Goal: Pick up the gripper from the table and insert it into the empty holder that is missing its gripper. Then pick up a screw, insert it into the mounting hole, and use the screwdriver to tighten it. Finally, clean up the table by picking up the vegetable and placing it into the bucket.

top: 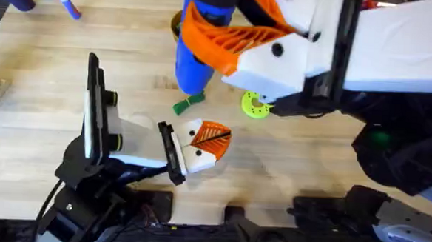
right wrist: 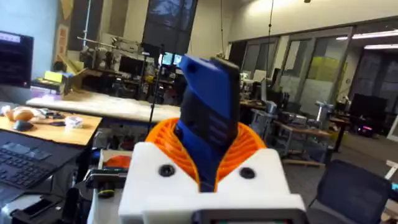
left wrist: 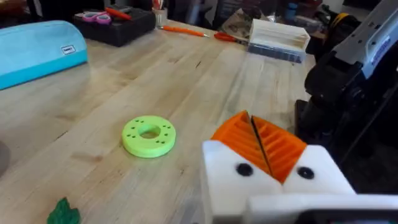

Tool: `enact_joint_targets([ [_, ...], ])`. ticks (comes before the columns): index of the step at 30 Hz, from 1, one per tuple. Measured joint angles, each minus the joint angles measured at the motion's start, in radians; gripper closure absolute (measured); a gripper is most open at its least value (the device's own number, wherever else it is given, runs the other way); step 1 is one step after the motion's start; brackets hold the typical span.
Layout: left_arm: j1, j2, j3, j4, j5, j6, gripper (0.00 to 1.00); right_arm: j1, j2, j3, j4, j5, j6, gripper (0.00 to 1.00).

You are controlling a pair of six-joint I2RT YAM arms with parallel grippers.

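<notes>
Screwdriver (right wrist: 208,118), thick blue with black band, clamped in right tool (right wrist: 208,177); left tool (left wrist: 268,149) pressed closed.

Two robot arms with dark, jointed bases and black cabling near the lower edge of the overhead view. Left pincer (top: 204,144): white angular housing, two black screws on its face, orange ribbed pads (left wrist: 261,142), black end plate and black bracket behind. Right pincer (top: 227,40): larger white housing, black screws, orange ribbed fingers (right wrist: 249,146) fanned in curved slats, white block-shaped forearm with black joints.
</notes>
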Motion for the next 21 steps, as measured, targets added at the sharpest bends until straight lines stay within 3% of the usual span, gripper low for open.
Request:
enact_joint_targets([
  [6,0.000,0.000,0.000,0.000,0.000,0.000,0.994,0.000,0.015,0.000,-0.121,0.084,-0.003,0.917],
  [13,0.000,0.000,0.000,0.000,0.000,0.000,0.994,-0.001,0.041,-0.001,-0.384,0.322,-0.158,0.917],
  [21,0.000,0.000,0.000,0.000,0.000,0.000,0.994,-0.001,0.046,-0.001,-0.417,0.429,-0.292,0.917],
])
